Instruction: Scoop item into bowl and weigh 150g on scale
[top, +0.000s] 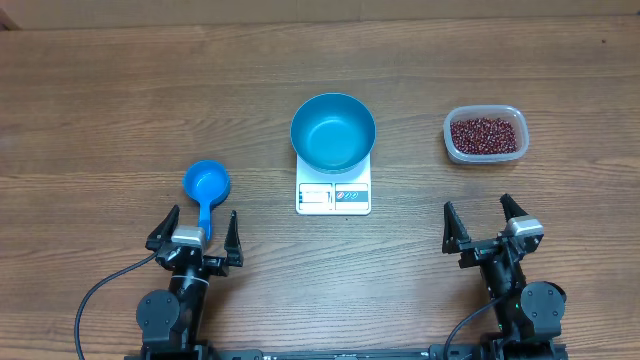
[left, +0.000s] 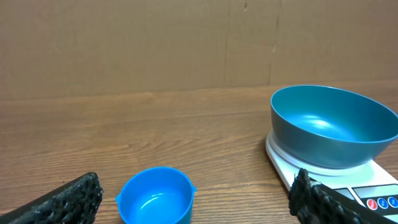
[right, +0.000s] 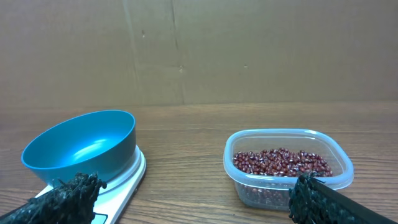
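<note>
Wood-grain table, plain brown cardboard backdrop, even light

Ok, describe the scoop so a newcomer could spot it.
Start at the central white scale carrying the blue bowl. Look to its left, just ahead of the left gripper. The scoop is the small blue cup with a handle, far smaller than the bowl.
</note>
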